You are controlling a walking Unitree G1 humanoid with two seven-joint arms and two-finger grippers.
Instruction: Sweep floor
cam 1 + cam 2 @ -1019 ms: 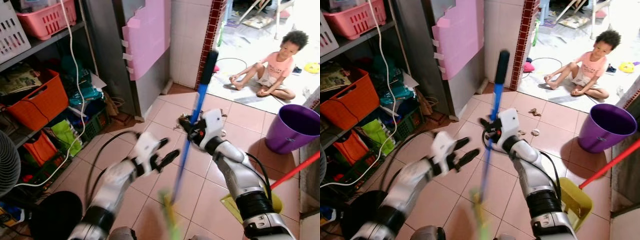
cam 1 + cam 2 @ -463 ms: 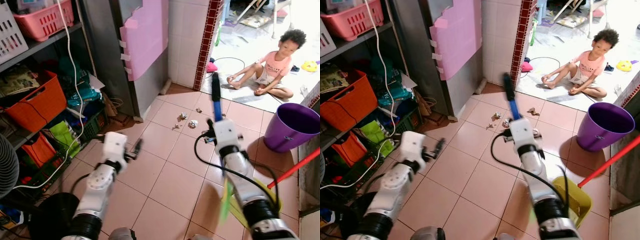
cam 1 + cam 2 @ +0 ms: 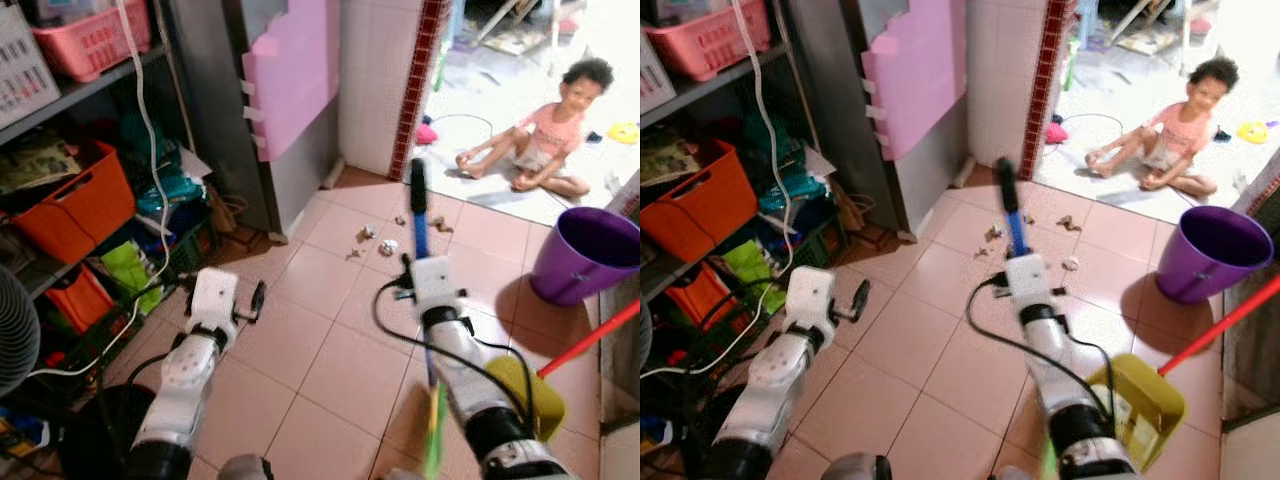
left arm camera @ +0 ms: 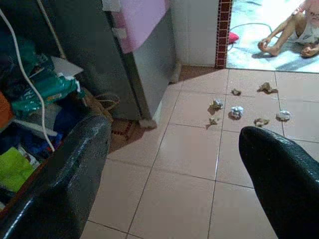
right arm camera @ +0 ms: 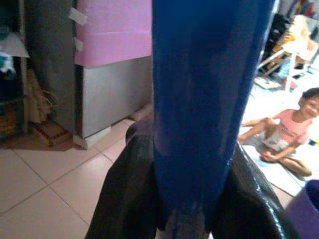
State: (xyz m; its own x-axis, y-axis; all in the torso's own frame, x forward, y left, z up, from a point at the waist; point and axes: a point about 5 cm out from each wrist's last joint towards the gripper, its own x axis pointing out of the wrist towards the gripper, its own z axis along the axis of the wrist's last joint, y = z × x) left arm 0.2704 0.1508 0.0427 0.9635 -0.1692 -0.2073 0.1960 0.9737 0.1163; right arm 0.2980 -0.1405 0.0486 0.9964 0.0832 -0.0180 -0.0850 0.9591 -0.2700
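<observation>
Two grippers up: right gripper [image 5: 187, 199] clamped on blue broom handle [image 3: 419, 225], bristle end blurred, cut off at frame bottom. Left gripper [image 4: 174, 164] spread wide, holding nothing. Crumpled scraps [image 4: 234, 112] on tiles ahead; yellow dustpan [image 3: 1140, 405] partly hidden behind arm.

Pink tiled floor [image 3: 320, 370], grey cabinet [image 3: 215, 110] with a pink panel [image 3: 290, 75], cluttered shelves [image 3: 70, 95] left; beyond the tiled wall [image 3: 375, 80], seemingly a sunlit room.
</observation>
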